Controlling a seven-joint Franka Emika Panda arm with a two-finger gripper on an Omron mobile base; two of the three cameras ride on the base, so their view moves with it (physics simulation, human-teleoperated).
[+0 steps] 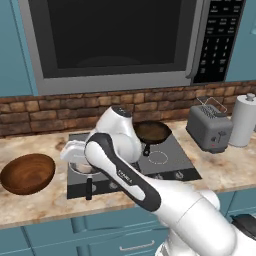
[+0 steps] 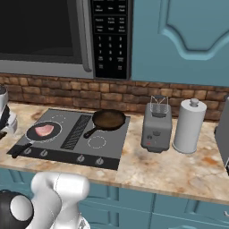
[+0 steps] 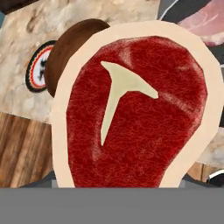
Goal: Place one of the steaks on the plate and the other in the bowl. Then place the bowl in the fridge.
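The deep red steak (image 3: pixel 135 113) with its white fat rim hangs right in front of the hand camera, raised off the counter and hiding the fingertips. My gripper (image 1: pixel 75 151) hovers over the stove's left burner, shut on that steak. Behind the steak in the hand view lie the brown wooden bowl (image 3: pixel 65 57) and, beside it, the small dark-rimmed plate (image 3: pixel 37 65). The bowl (image 1: pixel 27 172) stands on the counter left of the stove. The pale pink steak (image 2: pixel 44 130) lies in a black pan on the left burner, and its edge shows in the hand view (image 3: pixel 205 24).
A second black frying pan (image 1: pixel 151 131) sits on the back right burner. A grey toaster (image 1: pixel 209 129) and a paper towel roll (image 1: pixel 244 120) stand to the right of the stove. A microwave (image 1: pixel 115 40) hangs above it, flanked by teal cabinets.
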